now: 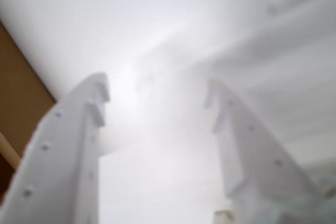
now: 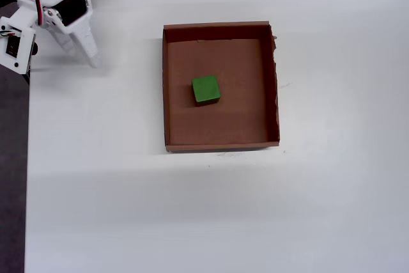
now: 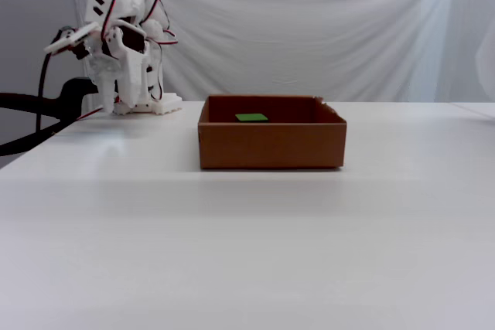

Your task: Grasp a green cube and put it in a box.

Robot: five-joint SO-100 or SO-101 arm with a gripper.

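Green cube [image 2: 206,89] sits inside the box [image 2: 220,28], well apart from the hand [image 2: 85,55]. Its jaws are spread open and empty.

Blurry view, tool [image 1: 157,103] fingers spread w/ nothing between, white table [image 1: 173,19], brown strip far left.

Wrist view blurred — box [image 1: 18,90] cut off.

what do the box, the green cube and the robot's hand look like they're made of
The box: brown cardboard, matte, one side edge ragged as if torn or cut. The green cube: solid, matte, evenly coloured; it could be painted wood, foam or plastic, and the look leaves that open. The hand: white plastic, likely printed, with small dimples along its fingers; the wrist view is too blurred to confirm.
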